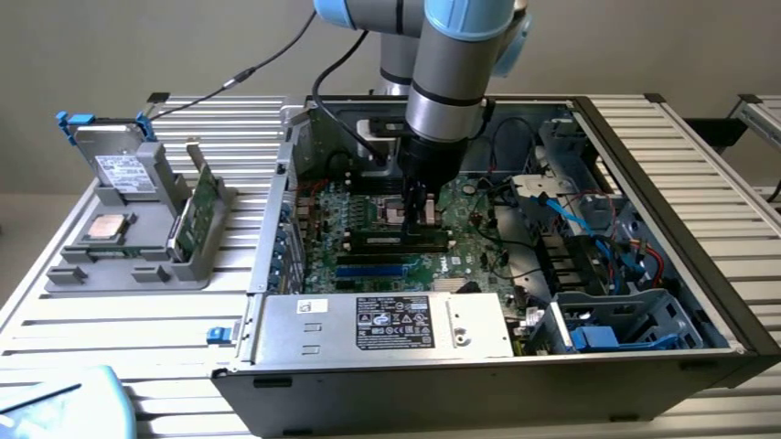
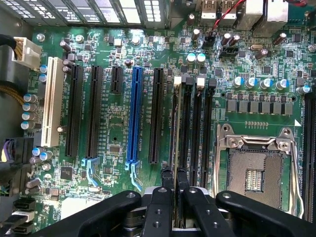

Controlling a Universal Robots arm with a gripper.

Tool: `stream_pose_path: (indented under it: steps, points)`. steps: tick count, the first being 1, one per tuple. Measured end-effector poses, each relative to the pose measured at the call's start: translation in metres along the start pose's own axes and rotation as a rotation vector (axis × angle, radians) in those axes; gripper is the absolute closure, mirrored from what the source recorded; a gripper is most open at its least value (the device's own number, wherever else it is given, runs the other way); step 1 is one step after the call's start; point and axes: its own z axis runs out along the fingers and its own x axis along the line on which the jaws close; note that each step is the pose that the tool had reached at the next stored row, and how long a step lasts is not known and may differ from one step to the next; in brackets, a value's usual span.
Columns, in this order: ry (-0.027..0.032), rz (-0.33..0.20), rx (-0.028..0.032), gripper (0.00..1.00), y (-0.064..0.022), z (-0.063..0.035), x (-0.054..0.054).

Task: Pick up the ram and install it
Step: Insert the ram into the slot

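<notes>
Gripper (image 2: 174,174) clamped on thin green ram (image 2: 174,123) (edge-on between its matte black fingers (image 2: 167,180)); flat motherboard (image 2: 111,126) below.

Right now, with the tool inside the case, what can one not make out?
The ram, wrist view: seen edge-on, one end hidden by the tool, so its seating is unclear.
Power supply label, exterior view: print too small.
Drive sticker, exterior view: print too small.
Pale blue object, exterior view: cut off by the lower left corner.
</notes>
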Motion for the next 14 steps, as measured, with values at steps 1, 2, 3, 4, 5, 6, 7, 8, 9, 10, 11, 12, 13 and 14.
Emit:
stream_pose_path:
  steps: [1, 2, 3, 4, 5, 6, 7, 8, 9, 10, 11, 12, 13, 14]
  points:
    - [0.0002, 0.0, 0.0, 0.86, 0.0, 0.0001, 0.0]
    - [0.0006, 0.0, 0.0, 0.86, -0.0001, 0.0003, 0.0]
    - [0.001, 0.0, -0.0001, 0.86, -0.0001, 0.0005, 0.0]
    - [0.0012, 0.0, -0.0001, 0.86, -0.0001, 0.0006, 0.0]
    - [0.0012, 0.0, -0.0001, 0.86, -0.0001, 0.0006, 0.0]
    - [0.0012, 0.0, -0.0001, 0.86, 0.0, 0.0007, 0.0]
    - [0.0011, 0.0, -0.0001, 0.86, 0.0, 0.0008, 0.0]
    - [0.0011, 0.0, -0.0001, 0.86, -0.0001, 0.0009, 0.0]
    - [0.0011, 0.0, -0.0001, 0.86, -0.0001, 0.0009, 0.0]
    - [0.0011, 0.0, -0.0001, 0.86, -0.0001, 0.001, 0.0]
    - [0.0011, 0.0, -0.0001, 0.86, -0.0001, 0.001, 0.0]
    - [0.0011, 0.0, -0.0001, 0.86, -0.0001, 0.0011, -0.0001]
    - [0.0011, 0.0, -0.0001, 0.85, -0.0001, 0.0012, 0.0]
    - [0.0011, 0.0, -0.0001, 0.85, -0.0001, 0.0012, -0.0001]
